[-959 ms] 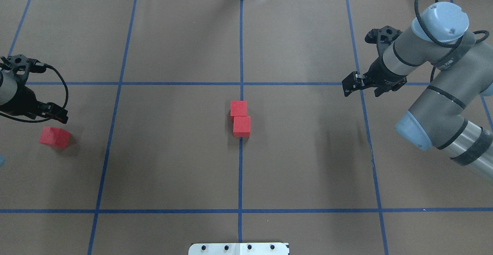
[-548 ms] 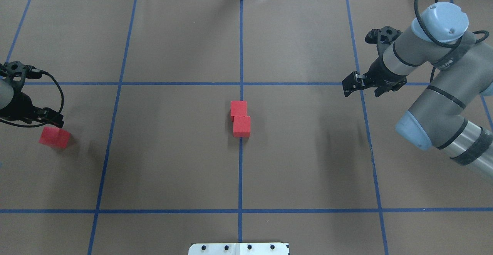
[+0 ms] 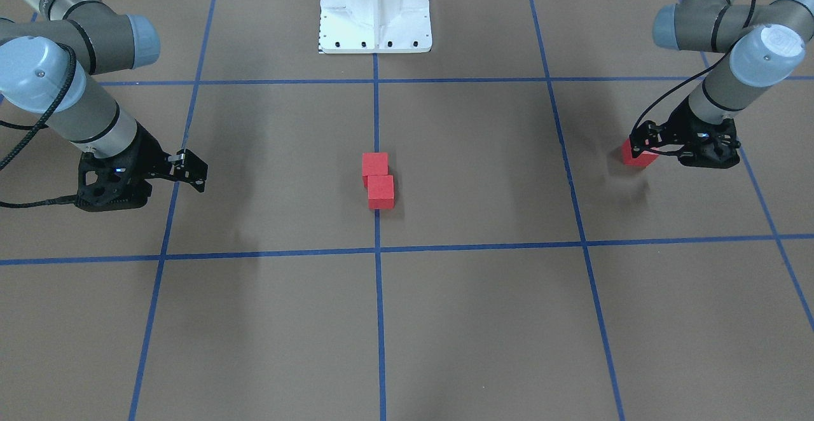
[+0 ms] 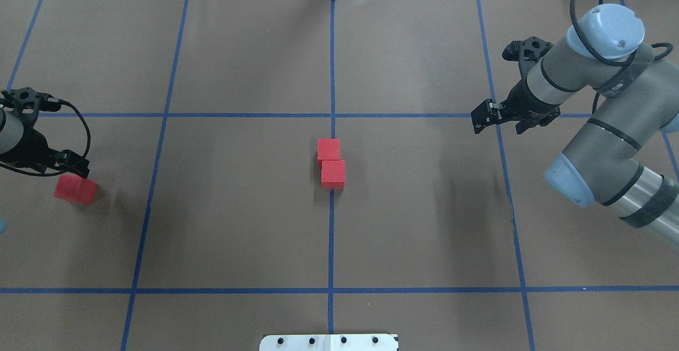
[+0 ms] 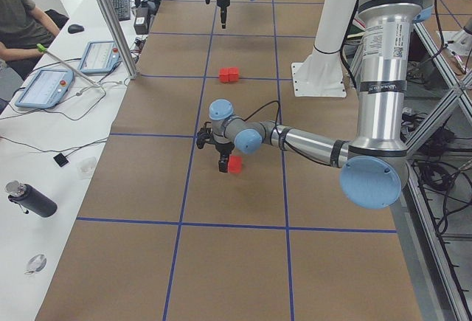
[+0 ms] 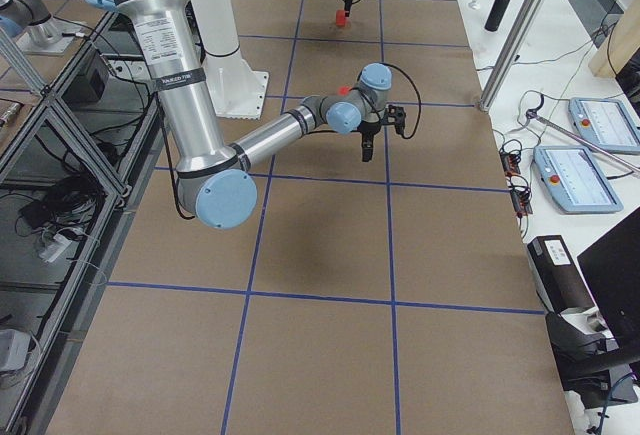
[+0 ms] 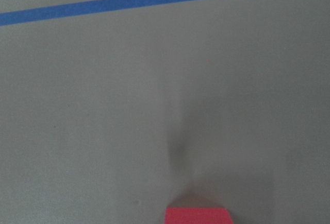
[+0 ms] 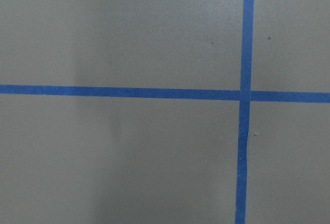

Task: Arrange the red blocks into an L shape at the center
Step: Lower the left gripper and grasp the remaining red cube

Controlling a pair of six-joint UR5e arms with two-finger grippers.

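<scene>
Brown paper [image 4: 238, 224] crossed by blue tape [image 4: 331, 245] carries two touching red blocks [image 4: 332, 173] at center [image 4: 310, 194]. A third block [image 4: 74, 190] sits at the left edge, by my left gripper [image 4: 79, 166]. My right gripper [image 4: 479, 123] hovers right. I cannot tell either jaw's opening.

Lone red block half hidden at the table's far left

The left gripper [image 3: 643, 143] covers part of the lone red block [image 3: 636, 159] in the front-facing view, and the left wrist view's bottom edge cuts that block to a sliver. In the exterior right view, the right arm [image 6: 290, 127] hides all but a speck of the centre pair of red blocks [image 6: 344, 89]. The jaw gaps of the left gripper and the right gripper [image 4: 479, 120] cannot be read.
</scene>
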